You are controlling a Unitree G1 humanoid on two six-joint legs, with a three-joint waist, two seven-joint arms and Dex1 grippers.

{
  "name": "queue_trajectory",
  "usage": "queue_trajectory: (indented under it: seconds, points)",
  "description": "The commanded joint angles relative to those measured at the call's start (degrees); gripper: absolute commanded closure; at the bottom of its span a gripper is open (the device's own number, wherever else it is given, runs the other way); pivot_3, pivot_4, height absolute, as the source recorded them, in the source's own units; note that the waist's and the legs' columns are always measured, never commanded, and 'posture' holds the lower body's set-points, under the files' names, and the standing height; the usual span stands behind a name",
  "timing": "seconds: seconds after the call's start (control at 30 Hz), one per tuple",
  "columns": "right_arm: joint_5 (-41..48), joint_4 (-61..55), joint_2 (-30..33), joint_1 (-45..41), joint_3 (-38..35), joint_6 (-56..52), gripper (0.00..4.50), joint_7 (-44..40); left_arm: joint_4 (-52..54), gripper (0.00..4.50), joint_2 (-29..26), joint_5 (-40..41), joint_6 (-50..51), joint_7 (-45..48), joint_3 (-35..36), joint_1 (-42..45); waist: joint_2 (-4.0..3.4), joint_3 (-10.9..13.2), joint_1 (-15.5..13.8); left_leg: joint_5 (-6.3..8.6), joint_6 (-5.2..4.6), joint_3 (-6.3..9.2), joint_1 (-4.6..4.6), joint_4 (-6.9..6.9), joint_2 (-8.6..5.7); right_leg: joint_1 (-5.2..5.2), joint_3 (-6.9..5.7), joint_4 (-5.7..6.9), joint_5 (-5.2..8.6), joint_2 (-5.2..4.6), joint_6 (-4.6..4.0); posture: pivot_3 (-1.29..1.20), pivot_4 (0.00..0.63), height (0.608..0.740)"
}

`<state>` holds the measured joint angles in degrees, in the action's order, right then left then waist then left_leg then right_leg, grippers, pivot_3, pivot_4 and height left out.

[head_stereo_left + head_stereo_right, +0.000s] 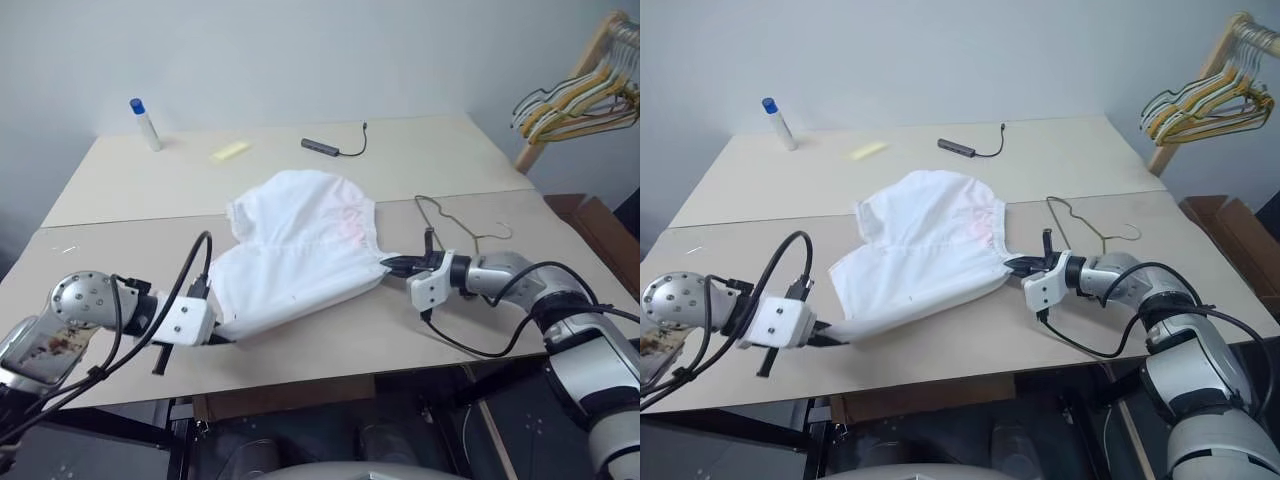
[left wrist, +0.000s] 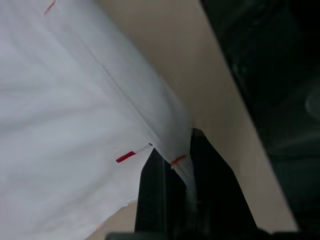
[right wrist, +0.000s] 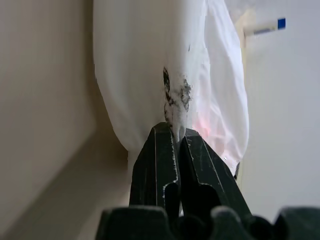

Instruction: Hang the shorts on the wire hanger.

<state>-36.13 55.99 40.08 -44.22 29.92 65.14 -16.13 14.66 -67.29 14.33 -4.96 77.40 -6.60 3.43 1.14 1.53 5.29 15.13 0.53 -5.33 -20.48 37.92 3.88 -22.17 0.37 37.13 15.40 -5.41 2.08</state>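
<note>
The white shorts (image 1: pixel 300 250) lie spread on the beige table (image 1: pixel 120 250), stretched between my two grippers. My left gripper (image 1: pixel 222 338) is shut on the shorts' near left corner close to the table's front edge; the left wrist view shows the black fingers (image 2: pixel 160 195) pinching a hem of the shorts (image 2: pixel 75 110). My right gripper (image 1: pixel 390 264) is shut on the right edge of the shorts, and the right wrist view shows the cloth (image 3: pixel 165 75) clamped between its fingers (image 3: pixel 155 165). The wire hanger (image 1: pixel 455 222) lies flat on the table just beyond my right gripper.
At the table's back stand a white bottle with a blue cap (image 1: pixel 145 124), a yellow piece (image 1: pixel 231 150) and a dark adapter with a cable (image 1: pixel 335 146). A bunch of coloured hangers (image 1: pixel 580 100) hangs on a wooden rack at the far right. A brown box (image 1: pixel 600 230) sits beside the table.
</note>
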Motion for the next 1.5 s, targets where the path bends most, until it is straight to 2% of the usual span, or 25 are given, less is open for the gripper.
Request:
queue_trajectory:
  seconds: [0.03,0.2,0.27,0.53,0.63,0.73,0.8,0.83,0.9,0.97,1.03,1.1,1.2,1.27,1.37,1.43,1.5]
  points:
    - [0.4,-1.6,6.4,2.8,-2.7,-1.9,4.5,-0.3,-1.8,4.48,-2.8,-0.1,-3.2,4.7,1.5,-4.0,0.0,0.0,-0.4,0.0,-0.01,-0.07,0.02,0.0,0.0,0.0,0.05,0.0,0.0,0.0,0.0,0.02,0.0,0.74]
    - [11.0,-15.7,12.3,14.0,-5.1,-2.9,4.5,-7.4,-0.6,4.48,-2.5,0.1,-3.2,3.7,2.6,-6.6,0.05,0.0,-1.9,0.07,-0.12,-0.24,0.02,0.01,-0.02,0.01,0.14,-0.1,0.0,-0.04,0.0,0.01,0.006,0.74]
    - [14.5,-21.9,14.0,18.8,-6.8,-6.0,4.5,-8.8,-1.3,4.48,-0.2,-1.9,-3.5,0.4,2.0,-5.5,0.06,0.0,-2.0,0.09,-0.15,-0.36,0.04,0.02,-0.02,0.0,0.23,-0.11,0.0,-0.04,-0.01,0.0,0.008,0.74]
    - [20.3,-35.4,16.8,28.5,-11.5,-14.1,4.5,-13.2,0.2,4.48,-0.5,-1.2,-2.4,3.0,0.9,-6.1,0.15,-0.1,-1.5,0.13,-0.18,-0.54,0.22,0.01,0.12,0.02,0.39,-0.08,0.0,0.1,-0.03,-0.01,0.008,0.74]
    - [25.7,-38.0,15.4,28.2,-12.2,-18.9,4.5,-17.2,-1.9,4.48,2.7,-2.3,-0.7,1.7,-1.0,-1.0,0.17,-0.1,-1.5,0.13,-0.18,-0.57,0.23,0.01,0.1,0.04,0.39,-0.07,-0.01,0.08,-0.04,-0.01,0.002,0.74]
    - [31.2,-36.7,8.9,18.1,-14.5,-29.4,4.5,-18.8,-13.9,4.48,8.7,-6.3,0.2,-2.6,-2.2,14.3,0.24,-0.2,-1.8,0.12,-0.18,-0.57,0.25,0.1,0.08,0.09,0.38,-0.06,-0.1,0.12,-0.1,-0.01,0.0,0.74]
    - [28.7,-29.5,3.4,6.0,-15.6,-35.2,4.5,-15.7,-29.8,4.48,14.4,-13.5,0.2,-11.3,-3.2,31.3,0.33,0.0,-1.5,0.09,-0.15,-0.52,0.24,0.22,0.1,0.09,0.36,-0.03,-0.21,0.21,-0.15,-0.02,0.0,0.74]
    - [25.7,-23.7,0.6,-1.5,-15.5,-37.6,4.5,-12.3,-40.9,4.48,17.9,-18.5,0.9,-18.7,-4.7,42.3,0.37,0.0,-1.3,-0.03,-0.24,-0.42,0.16,0.4,0.11,0.07,0.34,0.0,-0.37,0.29,-0.18,-0.02,0.0,0.74]
    - [20.7,-12.8,-3.6,-13.0,-14.5,-39.9,4.5,-5.4,-59.6,4.48,22.8,-25.9,-1.0,-32.0,-7.1,59.2,0.46,0.1,-1.0,-0.33,-0.23,-0.2,-0.08,0.49,0.07,0.0,0.18,-0.05,-0.67,0.31,-0.16,-0.02,0.0,0.74]
    - [14.9,-0.9,-7.8,-24.9,-13.1,-43.3,4.5,9.8,-75.1,4.48,27.6,-29.9,-0.6,-51.1,-7.0,74.0,0.5,0.0,-0.9,-0.37,-0.23,-0.09,-0.29,0.49,0.05,-0.07,0.08,-0.19,-0.75,0.25,-0.1,-0.01,0.0,0.74]
    - [12.8,7.7,-11.2,-33.9,-14.3,-44.2,4.5,24.6,-83.9,4.48,30.5,-32.0,-2.0,-68.1,-5.9,83.8,0.51,0.0,-1.0,-0.35,-0.24,-0.11,-0.63,0.47,-0.02,-0.45,0.09,-0.19,-0.73,0.14,-0.06,-0.01,0.0,0.74]
    - [13.2,12.3,-12.8,-39.1,-16.6,-41.8,4.5,34.9,-87.7,4.48,31.4,-32.8,-4.7,-79.4,-4.5,89.9,0.5,0.0,-1.2,-0.49,0.0,-0.17,-1.29,0.32,-0.05,-1.2,0.19,0.01,-0.69,0.07,0.01,0.0,0.0,0.74]
    - [13.7,15.0,-13.0,-42.3,-18.8,-35.5,4.5,45.2,-89.2,4.48,31.1,-36.3,-12.2,-91.0,-5.6,95.2,0.5,0.0,-1.5,-0.8,0.58,-0.22,-2.21,-0.08,-0.16,-2.31,0.29,-0.04,-0.65,0.02,0.07,0.0,0.0,0.74]
    - [13.3,15.9,-12.6,-41.4,-18.6,-33.0,4.5,46.4,-89.1,4.48,30.9,-37.9,-18.1,-92.8,-6.4,95.1,0.5,0.0,-1.5,-0.81,0.66,-0.24,-2.55,-0.1,-0.2,-2.61,0.26,-0.06,-0.62,-0.01,0.12,0.0,0.0,0.74]
    - [12.1,16.5,-11.9,-36.9,-16.9,-29.4,4.5,44.0,-88.6,4.48,31.1,-37.3,-26.2,-85.9,-6.1,90.6,0.5,0.0,-1.6,-0.81,0.66,-0.28,-2.7,-0.12,-0.26,-2.61,0.18,-0.34,-0.61,-0.05,0.15,0.0,0.0,0.74]
    - [9.9,16.2,-11.0,-33.2,-14.9,-26.4,4.5,42.9,-87.6,4.48,31.0,-36.1,-31.1,-80.4,-5.4,86.0,0.49,0.0,-1.6,-0.81,0.65,-0.27,-2.4,-0.1,-0.28,-2.18,0.09,-0.42,-0.61,-0.07,0.17,0.0,0.0,0.74]
    - [8.7,15.7,-10.0,-28.4,-13.2,-22.6,4.5,39.3,-85.0,4.48,30.5,-32.5,-37.4,-70.9,-4.2,78.8,0.47,0.0,-1.4,-0.79,0.63,-0.28,-2.07,-0.09,-0.29,-1.86,0.13,-0.41,-0.6,-0.08,0.19,0.0,0.0,0.74]
